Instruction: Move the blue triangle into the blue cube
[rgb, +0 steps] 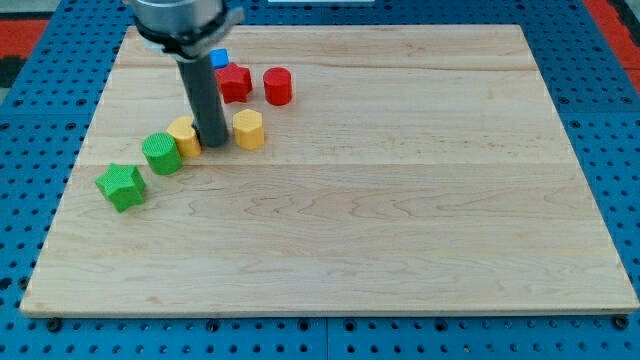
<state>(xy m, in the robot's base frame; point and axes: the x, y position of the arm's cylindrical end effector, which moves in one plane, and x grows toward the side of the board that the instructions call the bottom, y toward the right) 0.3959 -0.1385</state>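
My tip (214, 143) is down on the wooden board (400, 230) in the view's upper left, planted right in the gap between two yellow blocks; the yellow block (184, 134) on the view's left touches the rod or sits just beside it, and the yellow hexagonal block (248, 129) lies just beside it on the view's right. There are no jaws here to open or close; it's a plain dark rod (206, 95), standing nearly upright, holding nothing.

And the blue triangle? Only a sliver of it shows between the left yellow block and the rod; the rod covers the rest, so I can't tell which way it points or how its long axis runs.

The blue cube (219, 58) peeks out at the view's top, partly hidden behind the rod and the arm's grey housing (185, 20); only its right part is visible, close above the red star-like block (235, 83); the red cylinder (278, 86) stands just to the right of that, apart from it.

Down the view's left runs a slanting line; the green cylinder (161, 153) touches or nearly touches the left yellow block, and the green star (121, 186) sits lower left of it, slightly apart.

Nothing on the board is a container; every block lies flat on the wood; the board rests on a blue perforated table (30, 150).
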